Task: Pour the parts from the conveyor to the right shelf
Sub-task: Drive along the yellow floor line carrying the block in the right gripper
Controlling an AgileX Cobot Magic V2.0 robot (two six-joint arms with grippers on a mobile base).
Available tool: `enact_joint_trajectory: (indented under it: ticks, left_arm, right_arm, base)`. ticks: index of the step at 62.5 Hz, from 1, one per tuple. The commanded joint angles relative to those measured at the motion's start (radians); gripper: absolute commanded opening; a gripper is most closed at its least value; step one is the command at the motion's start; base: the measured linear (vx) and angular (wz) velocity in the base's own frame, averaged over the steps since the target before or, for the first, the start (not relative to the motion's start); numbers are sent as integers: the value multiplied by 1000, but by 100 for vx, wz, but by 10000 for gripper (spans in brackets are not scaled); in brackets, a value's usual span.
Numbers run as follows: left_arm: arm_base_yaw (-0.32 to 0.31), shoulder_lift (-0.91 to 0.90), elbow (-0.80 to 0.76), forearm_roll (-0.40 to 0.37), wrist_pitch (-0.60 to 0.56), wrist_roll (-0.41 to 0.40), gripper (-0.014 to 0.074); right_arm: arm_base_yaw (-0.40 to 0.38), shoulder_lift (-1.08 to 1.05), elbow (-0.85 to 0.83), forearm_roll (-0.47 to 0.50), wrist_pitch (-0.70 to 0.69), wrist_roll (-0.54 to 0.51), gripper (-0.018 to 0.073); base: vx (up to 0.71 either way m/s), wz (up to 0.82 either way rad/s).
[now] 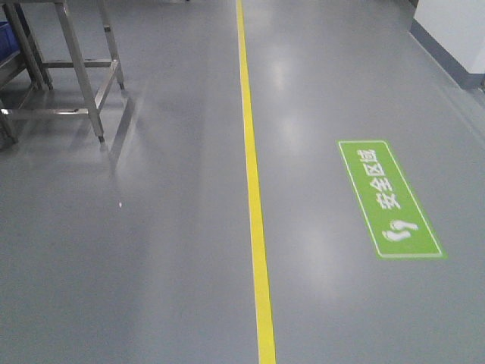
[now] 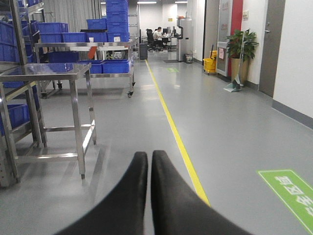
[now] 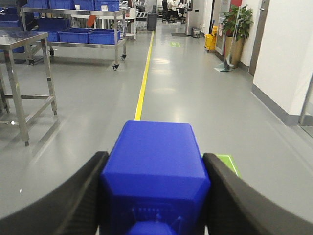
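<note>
Grey glossy floor (image 1: pixel 151 250) lies open down a corridor; the right hand (image 3: pixel 155 164) pinches a blue part (image 3: pixel 156 142).

At the floor's left edge stands a bare steel tabletop (image 2: pixel 49 71) on thin legs, cut off by the frame in the front view, and behind it a castor-wheeled shelf (image 2: pixel 112 45) loaded with blue bins (image 2: pixel 115 67). The left hand (image 2: pixel 149 155) points down the aisle, its fingers pressed together with nothing between them. A yellow line (image 1: pixel 254 205) divides the floor, with bare room on both sides. Right of it lies a green floor sign (image 1: pixel 388 199), and a white wall (image 1: pixel 455 23) bounds the right edge. The part fills the right wrist view's middle, its lower face cut off, hiding the floor just ahead; a potted plant (image 2: pixel 240 46) and a yellow bucket (image 2: pixel 210 63) far off are too small to detail.
</note>
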Motion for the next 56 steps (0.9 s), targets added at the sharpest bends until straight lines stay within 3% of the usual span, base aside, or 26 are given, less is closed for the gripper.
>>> enact_joint_trajectory:
  ticks: [1,56]
  left_arm:
    - [0,-14,31,-3,-77,-3,-6]
    - [0,-14,31,-3,-77,-3,-6]
  right_arm:
    - [1,12,-26,0,-82,-5,-5]
    - [1,12,-26,0,-82,-5,-5]
  base:
    - [73,7]
    - [76,9]
